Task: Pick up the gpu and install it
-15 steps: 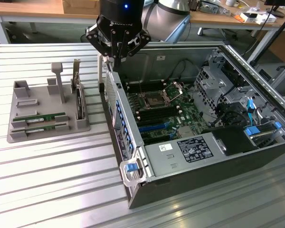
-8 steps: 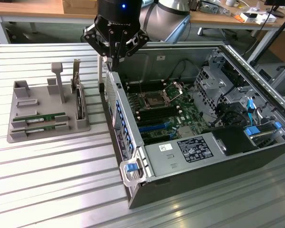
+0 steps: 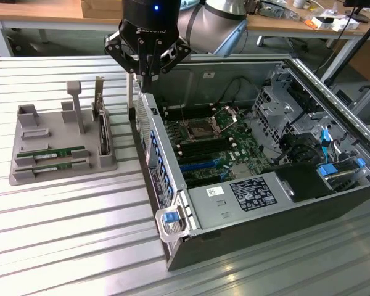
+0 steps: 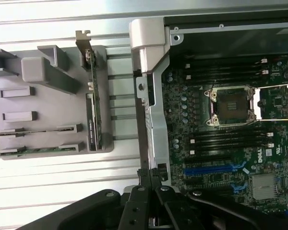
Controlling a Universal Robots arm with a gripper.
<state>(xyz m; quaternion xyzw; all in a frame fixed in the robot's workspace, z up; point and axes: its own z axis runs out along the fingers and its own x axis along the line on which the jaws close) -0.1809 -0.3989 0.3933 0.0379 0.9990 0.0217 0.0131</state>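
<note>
Risk of a missed grasp is judged highest: fingers (image 3: 150, 73) are shut w/ nothing held, hung over the rear wall (image 3: 149, 132) of the case, while the gpu (image 3: 102, 132) is stood on edge in the grey holder (image 3: 24, 176) just beside that wall, on the surface (image 3: 61, 234). If lowered shut, its top edge could be struck; the wall could be clipped, or a flat stick (image 3: 52, 153) taken instead.
</note>
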